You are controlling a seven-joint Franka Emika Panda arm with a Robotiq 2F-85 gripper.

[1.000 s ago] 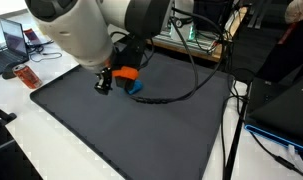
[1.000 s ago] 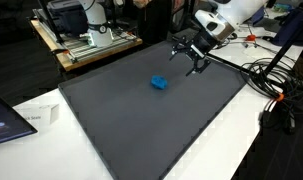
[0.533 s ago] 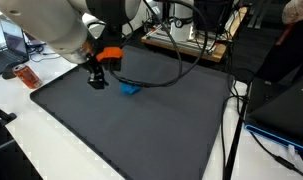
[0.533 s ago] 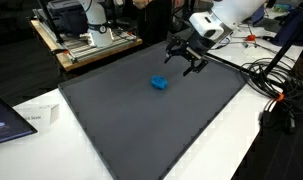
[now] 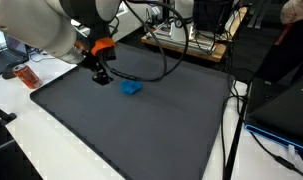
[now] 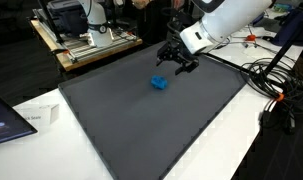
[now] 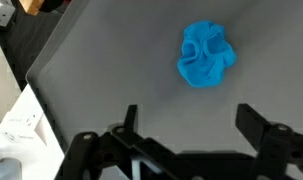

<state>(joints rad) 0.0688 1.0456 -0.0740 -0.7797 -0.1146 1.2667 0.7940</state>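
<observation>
- Blue lump (image 6: pixel 160 83): a small crumpled thing, soft-looking, lying by itself on the dark mat (image 6: pixel 141 130), toward the mat's far half in both exterior views.
- It sits flat on the mat with nothing touching it and nothing beside it. I'd say that leaves it free to be reached from above or from any side.
- The mat covers most of the white worktop (image 6: pixel 81 160) and gives a plain, even ground, so the blue stands out sharply.
- End effector (image 6: pixel 175 65): it hangs above the mat near the lump, apart from it and a little to one side. It points downward on the bent arm.
- Its two fingers stand spread as wide as they go, with only bare mat between them. It holds nothing and touches nothing.
- In the wrist view the lump (image 7: pixel 206 55) lies ahead of the fingers (image 7: pixel 131 112), beyond their tips rather than between them, and somewhat nearer the right-hand finger in that picture.
- Round the edges: a small orange thing (image 5: pixel 28 77) on the worktop just off the mat, a paper slip (image 6: pixel 36 118) near another corner, and cables (image 6: pixel 276 95) at the side, all well apart from the lump.
</observation>
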